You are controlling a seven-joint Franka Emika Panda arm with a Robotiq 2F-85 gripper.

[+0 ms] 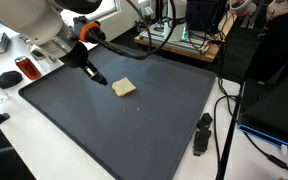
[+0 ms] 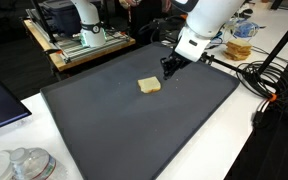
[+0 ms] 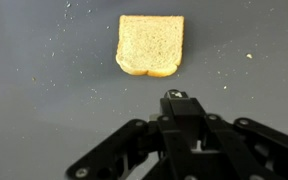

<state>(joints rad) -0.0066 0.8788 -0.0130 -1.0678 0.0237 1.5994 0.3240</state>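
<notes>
Pincer [image 3: 176,97]: jaws mostly closed, gripping nothing, tips pointing down toward the dark mat [image 1: 134,130]. Bread slice [image 3: 150,45]: lies flat on the mat, near the pincer tips, not touching. The mat rests on the white tabletop [image 1: 39,140].

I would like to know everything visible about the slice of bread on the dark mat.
The slice of bread is pale tan with a fine porous surface and a slightly darker edge; one end is square, the other rounded. It lies flat on the dark mat, with small pale specks around it. Only the mat touches it: the mostly shut claw is close by but apart.
</notes>
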